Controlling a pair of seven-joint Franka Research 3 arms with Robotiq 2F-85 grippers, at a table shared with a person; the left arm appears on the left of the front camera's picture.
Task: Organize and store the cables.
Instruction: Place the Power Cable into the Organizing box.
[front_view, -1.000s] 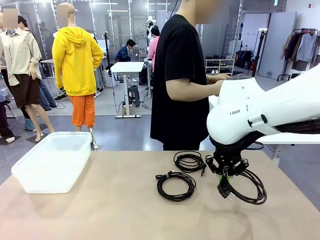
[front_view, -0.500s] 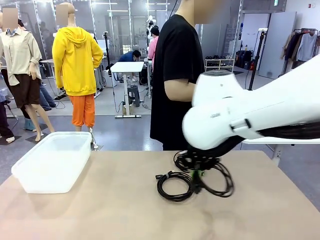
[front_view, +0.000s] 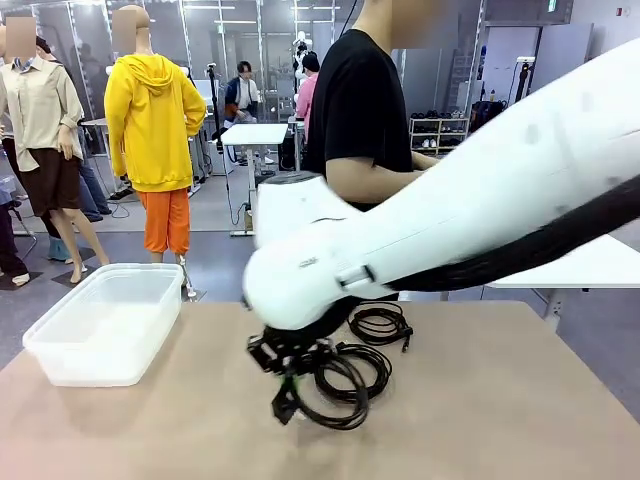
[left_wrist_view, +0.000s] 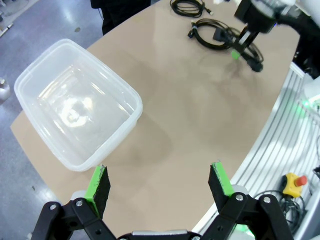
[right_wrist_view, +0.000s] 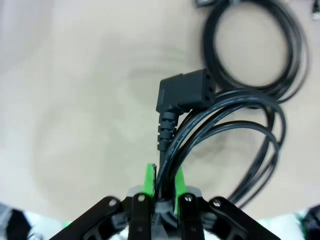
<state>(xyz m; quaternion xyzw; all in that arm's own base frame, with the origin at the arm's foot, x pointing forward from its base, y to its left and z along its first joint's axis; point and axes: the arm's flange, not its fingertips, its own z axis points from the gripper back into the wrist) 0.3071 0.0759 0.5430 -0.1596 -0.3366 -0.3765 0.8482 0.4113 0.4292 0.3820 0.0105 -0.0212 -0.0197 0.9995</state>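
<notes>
Cable coil (right_wrist_view: 197, 120), thick, chunky plug (right_wrist_view: 185, 92): pinched tight between right gripper (right_wrist_view: 162, 175) pads, hanging above table (front_view: 500, 400) middle. Two other coils (front_view: 360, 318) lie behind. Left gripper (left_wrist_view: 159, 175) spread wide, empty, near clear bin (front_view: 100, 350).

what we can't make out
the right arm (front_view: 450, 220) is motion-blurred and hides part of the person (front_view: 350, 130); in its wrist view the loose coil (right_wrist_view: 255, 50) is blurred, cut by the top edge.

table (front_view: 150, 430) | on it: clear tub (front_view: 105, 325), small cable coil (front_view: 355, 322), larger cable coil (front_view: 386, 362)
</notes>
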